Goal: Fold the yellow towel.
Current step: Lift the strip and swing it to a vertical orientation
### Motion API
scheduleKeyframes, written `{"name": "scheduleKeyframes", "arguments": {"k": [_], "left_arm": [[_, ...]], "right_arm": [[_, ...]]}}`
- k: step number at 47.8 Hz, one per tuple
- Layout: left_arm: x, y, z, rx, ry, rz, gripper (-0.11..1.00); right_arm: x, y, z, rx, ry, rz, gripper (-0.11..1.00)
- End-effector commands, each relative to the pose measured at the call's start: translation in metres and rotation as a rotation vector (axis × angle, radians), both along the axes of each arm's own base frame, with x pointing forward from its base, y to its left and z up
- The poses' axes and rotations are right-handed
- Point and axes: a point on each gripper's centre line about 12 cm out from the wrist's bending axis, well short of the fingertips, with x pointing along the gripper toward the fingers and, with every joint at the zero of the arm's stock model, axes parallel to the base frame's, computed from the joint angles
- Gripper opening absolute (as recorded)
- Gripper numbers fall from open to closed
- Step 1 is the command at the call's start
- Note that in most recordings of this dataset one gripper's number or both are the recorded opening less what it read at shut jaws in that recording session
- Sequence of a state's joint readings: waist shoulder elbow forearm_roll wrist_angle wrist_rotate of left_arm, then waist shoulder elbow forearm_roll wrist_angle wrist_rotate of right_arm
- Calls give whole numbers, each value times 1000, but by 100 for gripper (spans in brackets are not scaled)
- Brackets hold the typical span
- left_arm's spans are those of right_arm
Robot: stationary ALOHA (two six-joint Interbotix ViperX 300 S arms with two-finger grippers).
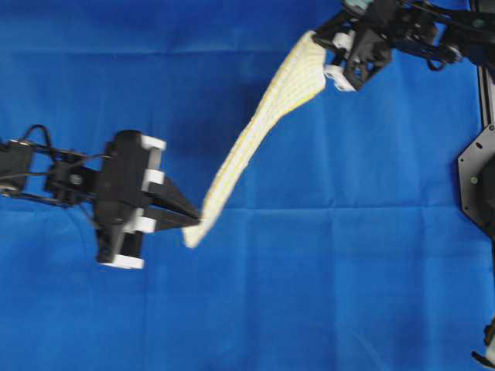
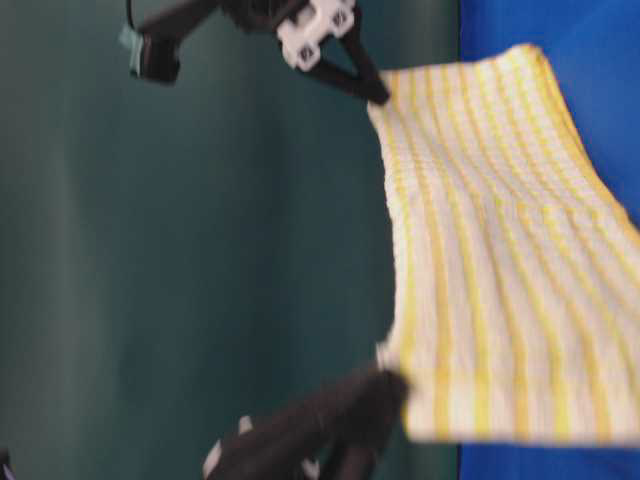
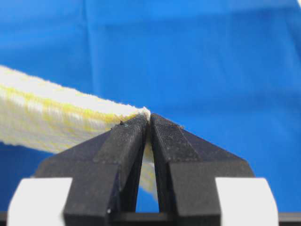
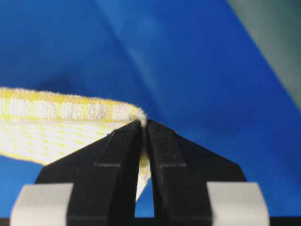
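Left gripper (image 1: 193, 219) and right gripper (image 1: 323, 42) each pinch a corner of the towel (image 1: 255, 131), which hangs stretched between them above the blue cloth (image 1: 348, 294). Best keep that edge taut and lower both corners evenly, so the fold lands square.

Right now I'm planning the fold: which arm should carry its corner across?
Neither is clearly better: the left end effector and the right end effector each pinch an end of the yellow towel, which hangs between them above the blue cloth.
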State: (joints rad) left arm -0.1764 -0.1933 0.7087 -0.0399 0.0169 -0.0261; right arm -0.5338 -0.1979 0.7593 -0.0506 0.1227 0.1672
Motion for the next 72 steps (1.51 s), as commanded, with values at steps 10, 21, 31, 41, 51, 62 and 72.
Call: {"name": "scheduleKeyframes", "arguments": {"k": [10, 21, 31, 41, 51, 62, 72], "left_arm": [[63, -15, 25, 56, -93, -46, 4], [98, -32, 27, 114, -94, -103, 4], [112, -36, 29, 117, -112, -106, 4], [135, -25, 25, 157, -132, -95, 4], [161, -7, 25, 166, -181, -52, 4], [182, -14, 10, 162, -199, -58, 4], [175, -16, 2, 137, -174, -51, 4]], "right_arm": [[33, -24, 20, -65, -26, 15, 5], [40, -32, 23, -79, -22, 16, 5], [37, -33, 22, -78, -15, 11, 5], [25, -34, 21, -73, 0, -6, 5], [5, -25, 18, -66, 11, -15, 5], [-11, -15, 14, -58, 17, -20, 5], [-3, -17, 14, -62, 8, -12, 5]]}}
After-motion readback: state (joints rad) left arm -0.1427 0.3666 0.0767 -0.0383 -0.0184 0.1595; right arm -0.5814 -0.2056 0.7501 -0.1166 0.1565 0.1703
